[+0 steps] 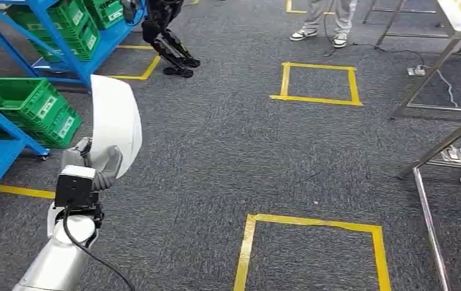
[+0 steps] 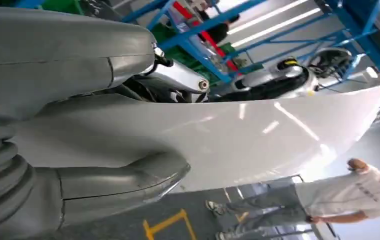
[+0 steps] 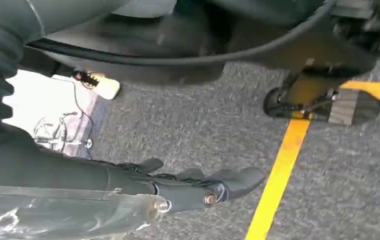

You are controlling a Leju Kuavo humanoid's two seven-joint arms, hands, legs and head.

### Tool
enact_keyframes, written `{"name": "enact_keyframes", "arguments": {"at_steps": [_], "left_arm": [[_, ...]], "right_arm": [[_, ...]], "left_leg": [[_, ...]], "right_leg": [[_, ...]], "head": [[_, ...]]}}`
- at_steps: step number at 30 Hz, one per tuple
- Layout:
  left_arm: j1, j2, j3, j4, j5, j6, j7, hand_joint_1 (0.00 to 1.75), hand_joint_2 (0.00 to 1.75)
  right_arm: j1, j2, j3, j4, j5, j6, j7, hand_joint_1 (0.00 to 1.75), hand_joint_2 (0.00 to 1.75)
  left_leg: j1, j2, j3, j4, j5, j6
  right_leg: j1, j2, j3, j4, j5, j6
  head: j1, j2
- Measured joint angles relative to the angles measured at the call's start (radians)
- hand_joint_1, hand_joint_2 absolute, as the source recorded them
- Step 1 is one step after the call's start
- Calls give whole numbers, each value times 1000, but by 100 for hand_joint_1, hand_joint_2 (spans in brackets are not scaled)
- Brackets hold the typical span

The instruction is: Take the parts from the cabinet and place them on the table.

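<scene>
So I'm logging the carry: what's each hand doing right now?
Left hand: holding the white curved part.
Right hand: holding nothing that shows; open or closed cannot be told.

Grey carpet floor (image 1: 216, 151) marked with yellow tape squares (image 1: 318, 83), blue racks (image 1: 64, 42) alongside.

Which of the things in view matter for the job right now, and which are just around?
For the job:
- white curved part, held in the left hand
- blue cabinet rack with green bins
- metal table frame on the right

Just around:
- yellow tape squares on the carpet
- person standing
- other robot's dark legs
- cables
</scene>
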Motion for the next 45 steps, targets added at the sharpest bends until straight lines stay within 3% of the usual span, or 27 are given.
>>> {"name": "enact_keyframes", "arguments": {"at_steps": [2, 4, 6, 8, 9, 12, 14, 15, 17, 19, 20, 22, 24, 25, 26, 29, 31, 32, 34, 36, 37, 38, 40, 41, 42, 43, 45], "left_arm": [[3, 2, 0, 0, 0, 0, 0, 175, 175], [9, 5, 0, 0, 0, 0, 0, 175, 175], [8, 5, 0, 0, 0, 0, 0, 175, 175], [6, 5, 0, 0, -3, 0, 0, 175, 175], [6, 7, 0, 0, -7, 0, 0, 175, 175], [5, 4, 0, -1, -12, -1, 1, 175, 175], [2, 1, 0, -2, -18, -2, 1, 175, 175], [0, 1, 0, -2, -18, -2, 1, 175, 175], [1, 1, 0, -2, -19, -3, 1, 175, 175], [5, 2, 0, -2, -21, -3, 3, 175, 175], [5, 2, 0, -2, -24, -2, 3, 175, 175], [5, 1, 0, -2, -32, 0, 3, 175, 175], [3, 0, 0, -2, -35, 3, 3, 175, 175], [3, 0, 0, -2, -36, 3, 3, 175, 175], [2, 1, 0, -5, -36, 4, 3, 175, 175], [3, -1, -1, -11, -39, 6, 2, 175, 175], [4, 0, -1, -14, -39, 6, 0, 175, 175], [6, 2, -1, -14, -39, 6, 0, 175, 175], [15, 3, -2, -14, -39, 6, 0, 175, 175], [17, 4, -2, -14, -39, 8, 0, 175, 175], [17, 5, -2, -14, -39, 8, 0, 175, 175], [17, 7, -2, -14, -39, 9, 0, 175, 175], [19, 13, -2, -13, -40, 10, 0, 175, 175], [20, 13, -3, -13, -43, 14, 0, 175, 175], [20, 12, -3, -15, -46, 14, 0, 175, 175], [19, 9, -3, -19, -49, 18, 0, 175, 175], [13, 10, -3, -22, -52, 21, -2, 175, 175]], "right_arm": [[-4, -2, 0, 0, 0, -4, 0, 0, 175], [-5, -2, 0, 0, 0, -3, 0, 0, 175], [-2, -2, 0, 0, 0, 0, 0, 0, 175], [-4, -1, 0, 0, 2, -1, 0, 0, 175], [-3, -1, 0, 0, 2, -2, 0, 0, 175], [-3, -1, 0, 0, 6, -6, 1, 0, 175], [0, -3, 2, 0, 13, -11, 2, 0, 175], [-2, -3, 3, 0, 16, -12, 4, 0, 175], [-8, -4, 4, 0, 17, -14, 5, 0, 175], [-9, -6, 3, 0, 7, -14, 2, 0, 175], [-12, -8, 3, 0, 5, -14, 1, 0, 175], [-11, -8, 4, 0, 14, -14, 3, 0, 175], [-5, -9, 4, 1, 17, -14, 6, 0, 175], [-4, -11, 4, 2, 16, -14, 6, 0, 175], [-6, -11, 4, 2, 10, -11, 5, 0, 175], [-4, -11, 4, 1, 2, -4, 0, 0, 175], [-2, -11, 4, 0, 3, -4, -1, 0, 175], [-4, -11, 4, 0, 3, -5, -1, 0, 175], [-1, -10, 4, 0, 2, -5, -1, 0, 175], [4, -10, 4, 0, 3, -5, -1, 0, 175], [6, -10, 4, 0, 3, -4, -1, 0, 175], [7, -10, 4, 0, 3, -4, -1, 0, 175], [9, -9, 4, 2, 2, -3, -1, 0, 175], [4, -8, 4, 1, 0, -3, -2, 0, 175], [2, -8, 4, 1, -2, -3, -2, 0, 175], [5, -8, 4, 0, -2, -1, -4, 0, 175], [7, -8, 4, 0, -4, -1, -4, 0, 175]], "left_leg": [[0, -35, -87, 171, -83, -1], [0, -39, -163, 297, -113, 0], [2, -41, -154, 242, -41, 2], [6, -67, -80, 71, 60, 5], [12, -119, -53, 9, 81, 4], [10, -115, -41, -28, 55, 18], [15, -91, -26, -30, 53, 31], [12, -81, -15, -31, 48, 39], [6, -57, 2, -31, 31, 46], [4, -32, 22, -31, 12, 45], [4, -19, 36, -31, 2, 44], [4, 4, 73, -31, -22, 40], [3, 21, 107, -34, -54, 32], [-1, 28, 119, -35, -66, 25], [-4, 37, 116, -50, -71, 17], [1, 47, 142, -37, -58, -4], [6, -16, 47, 127, 0, -7], [6, -31, -15, 204, 0, -9], [6, -38, -139, 296, -105, -11], [6, -39, -195, 281, -204, -9], [6, -42, -206, 246, -208, -10], [6, -47, -207, 193, -163, -11], [14, -100, -213, 52, 129, -19], [13, -104, -204, -49, 202, -11], [8, -101, -202, -36, 187, -6], [8, -99, -190, -49, 172, 3], [7, -79, -154, -52, 175, 16]], "right_leg": [[-1, 20, 0, 0, -1, -11], [0, 48, 0, 0, -2, -13], [-2, 78, 4, 1, -4, -12], [-4, 108, 12, 1, -9, -3], [-4, 118, 8, 2, -13, 3], [-6, 146, -1, 16, -7, 24], [-5, 142, -6, 13, -17, 24], [3, 90, -15, 45, -28, 31], [0, 31, -98, 196, -79, 42], [0, 19, -188, 333, -116, 42], [0, 18, -203, 337, -103, 43], [-1, 11, -161, 217, -22, 43], [1, -40, -100, 52, 78, 34], [15, -64, -104, 41, 56, 29], [19, -60, -94, 35, 36, 7], [17, -17, -72, 24, 33, -11], [10, 0, -41, 15, 13, -24], [8, 11, -33, 13, 4, -27], [5, 44, 5, 12, -28, -26], [5, 76, 54, 12, -63, -27], [4, 91, 84, 11, -83, -26], [2, 106, 114, 11, -104, -23], [0, 124, 139, 7, -142, -14], [2, 142, 147, 12, -162, -8], [-1, 150, 158, -18, -181, -8], [0, 150, 187, -12, -152, 1], [1, 128, 181, 12, -140, 6]], "head": [[-6, 0], [-7, 0], [-8, 0], [-9, 0], [-12, 0], [-20, 0], [-19, 0], [-16, 0], [-9, 0], [-8, 0], [-8, 0], [-8, 0], [-7, 0], [-9, 0], [-10, 0], [-12, 0], [-15, 0], [-14, 0], [-23, 0], [-27, 0], [-26, 0], [-28, 0], [-34, 0], [-45, 0], [-34, 0], [-36, 0], [-29, 1]]}}
